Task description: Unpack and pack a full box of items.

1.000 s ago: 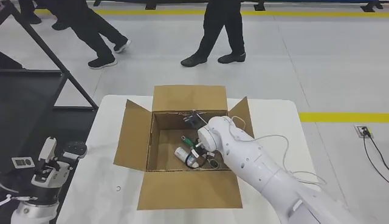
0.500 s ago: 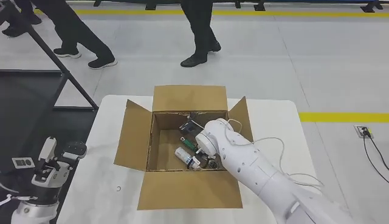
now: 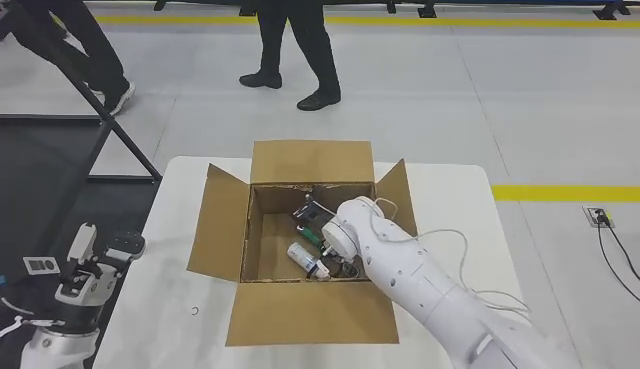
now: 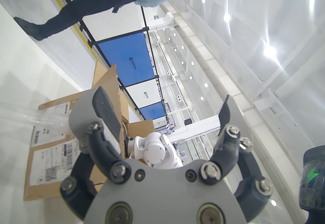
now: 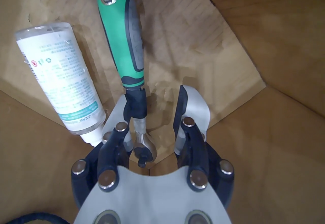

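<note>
- first entry?
- ratchet wrench (image 5: pixel 124 39). green and grey grip, chrome loop at the butt, steel neck, drive head. lying on the floor of the cardboard box (image 3: pixel 310 159).
- gripped?
- not clamped. neck set between the spread fingers of the right gripper (image 5: pixel 155 98), close against one finger, clear of the other. gripper down inside the box, arm bent in over the near right corner.
- next to it?
- white tube (image 5: pixel 61 70), printed, cap end toward the gripper, lying just beside the ratchet.
- box?
- four flaps folded outward. standing on the white table (image 3: pixel 450 199).
- other arm?
- left gripper (image 4: pixel 164 98). fingers wide apart, nothing between them. past the table's left edge, well apart from the box.
</note>
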Robot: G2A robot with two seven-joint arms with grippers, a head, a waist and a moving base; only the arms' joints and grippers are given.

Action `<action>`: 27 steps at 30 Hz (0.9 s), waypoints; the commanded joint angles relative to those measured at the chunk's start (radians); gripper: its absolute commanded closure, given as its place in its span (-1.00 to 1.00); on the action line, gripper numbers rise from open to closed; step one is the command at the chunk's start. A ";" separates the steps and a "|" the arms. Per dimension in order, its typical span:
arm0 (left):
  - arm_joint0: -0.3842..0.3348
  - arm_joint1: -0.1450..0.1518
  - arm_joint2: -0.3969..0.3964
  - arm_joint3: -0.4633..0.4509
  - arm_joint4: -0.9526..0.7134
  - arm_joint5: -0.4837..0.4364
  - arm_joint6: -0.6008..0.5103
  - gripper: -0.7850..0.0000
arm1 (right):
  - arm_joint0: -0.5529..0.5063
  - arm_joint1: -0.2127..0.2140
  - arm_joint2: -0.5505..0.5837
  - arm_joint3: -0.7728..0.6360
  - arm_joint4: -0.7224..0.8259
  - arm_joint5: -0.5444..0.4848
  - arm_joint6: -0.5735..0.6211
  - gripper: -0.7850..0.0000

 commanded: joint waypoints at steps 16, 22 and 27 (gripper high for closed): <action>-0.013 0.000 0.001 0.011 0.004 0.004 -0.003 -1.00 | -0.013 -0.027 0.016 0.052 -0.026 -0.018 -0.004 0.51; -0.013 -0.001 0.001 0.012 0.004 0.005 -0.004 -1.00 | -0.012 -0.034 0.025 0.065 -0.035 -0.019 -0.006 1.00; -0.015 -0.001 0.002 0.010 0.006 0.004 -0.003 -1.00 | -0.010 -0.032 0.042 0.057 -0.048 -0.012 -0.013 1.00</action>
